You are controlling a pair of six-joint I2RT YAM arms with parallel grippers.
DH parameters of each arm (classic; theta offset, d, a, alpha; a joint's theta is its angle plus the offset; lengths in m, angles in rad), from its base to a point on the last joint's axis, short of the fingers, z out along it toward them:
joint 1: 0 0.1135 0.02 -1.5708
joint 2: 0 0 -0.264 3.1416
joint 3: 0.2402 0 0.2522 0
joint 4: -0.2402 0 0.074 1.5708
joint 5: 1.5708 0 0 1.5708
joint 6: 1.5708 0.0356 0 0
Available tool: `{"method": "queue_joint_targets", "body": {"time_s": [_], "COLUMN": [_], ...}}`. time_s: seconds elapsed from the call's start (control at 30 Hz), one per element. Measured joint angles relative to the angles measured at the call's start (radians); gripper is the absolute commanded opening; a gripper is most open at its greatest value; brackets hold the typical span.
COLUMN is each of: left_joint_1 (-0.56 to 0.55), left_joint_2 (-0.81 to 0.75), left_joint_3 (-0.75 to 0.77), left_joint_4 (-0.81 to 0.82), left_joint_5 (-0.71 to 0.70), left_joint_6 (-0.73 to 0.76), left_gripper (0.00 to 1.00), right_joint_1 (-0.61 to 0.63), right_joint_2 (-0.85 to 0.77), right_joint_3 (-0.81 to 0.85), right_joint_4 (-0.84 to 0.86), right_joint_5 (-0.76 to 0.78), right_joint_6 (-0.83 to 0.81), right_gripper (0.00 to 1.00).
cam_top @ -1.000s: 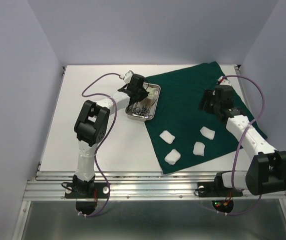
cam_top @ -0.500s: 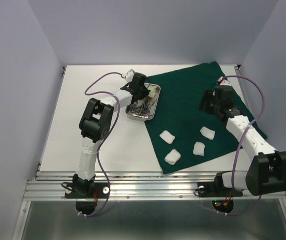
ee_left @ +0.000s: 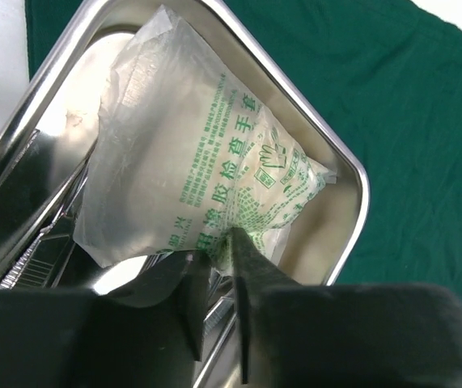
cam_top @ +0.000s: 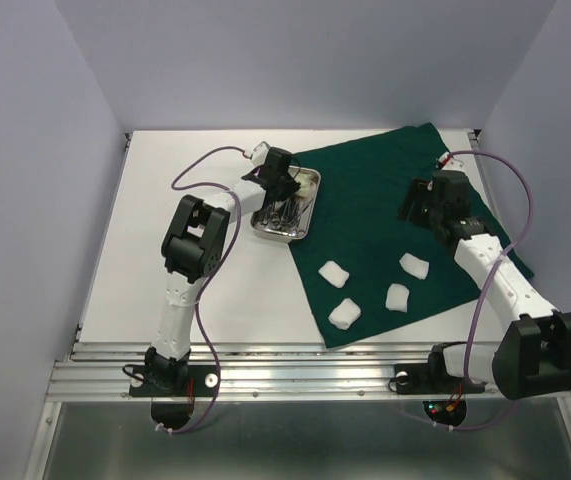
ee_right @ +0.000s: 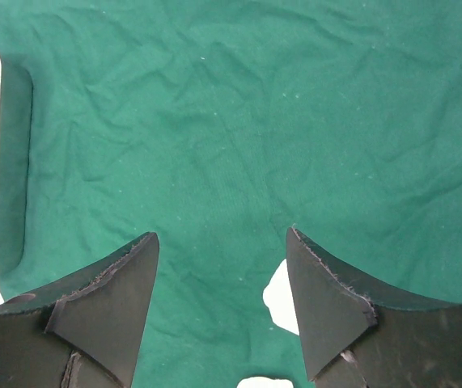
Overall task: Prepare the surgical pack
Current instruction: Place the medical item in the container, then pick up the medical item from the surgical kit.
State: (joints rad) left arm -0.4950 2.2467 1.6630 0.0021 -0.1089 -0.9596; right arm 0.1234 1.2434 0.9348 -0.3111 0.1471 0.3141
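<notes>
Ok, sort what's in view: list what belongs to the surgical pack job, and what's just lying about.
Belongs to the job: green cloth, steel tray, forceps and packet in the tray, four gauze pads on the cloth.
Just there: white table, the arms' purple cables.

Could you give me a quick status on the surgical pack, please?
Left gripper slightly open at packet edge, packet lying in tray. Right gripper open, empty, over drape. Four gauze pads on drape, outside tray. Nothing in the way.
</notes>
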Motion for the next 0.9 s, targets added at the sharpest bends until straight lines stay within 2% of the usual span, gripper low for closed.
{"method": "queue_joint_targets", "body": {"time_s": [0.2, 0.3, 0.57, 0.83, 0.9], "left_joint_1": [0.000, 0.000, 0.000, -0.005, -0.009], "left_joint_2": [0.000, 0.000, -0.042, -0.208, -0.260], "left_joint_3": [0.000, 0.000, -0.024, -0.074, -0.082], "left_joint_4": [0.000, 0.010, -0.005, -0.022, -0.021], "left_joint_5": [0.012, 0.016, 0.000, -0.060, -0.080], "left_joint_6": [0.001, 0.003, 0.029, 0.095, 0.118], "left_gripper": [0.60, 0.63, 0.64, 0.63, 0.58], "right_joint_1": [0.000, 0.000, 0.000, 0.000, 0.000], "right_joint_2": [-0.008, -0.019, -0.047, -0.053, -0.055], "right_joint_3": [0.000, 0.000, 0.000, 0.000, 0.000], "right_joint_4": [-0.014, -0.022, -0.024, -0.043, -0.046], "right_joint_5": [0.000, 0.001, 0.003, 0.002, -0.002], "right_joint_6": [0.004, 0.005, 0.005, 0.004, 0.004], "right_gripper": [0.69, 0.70, 0.70, 0.70, 0.70]}}
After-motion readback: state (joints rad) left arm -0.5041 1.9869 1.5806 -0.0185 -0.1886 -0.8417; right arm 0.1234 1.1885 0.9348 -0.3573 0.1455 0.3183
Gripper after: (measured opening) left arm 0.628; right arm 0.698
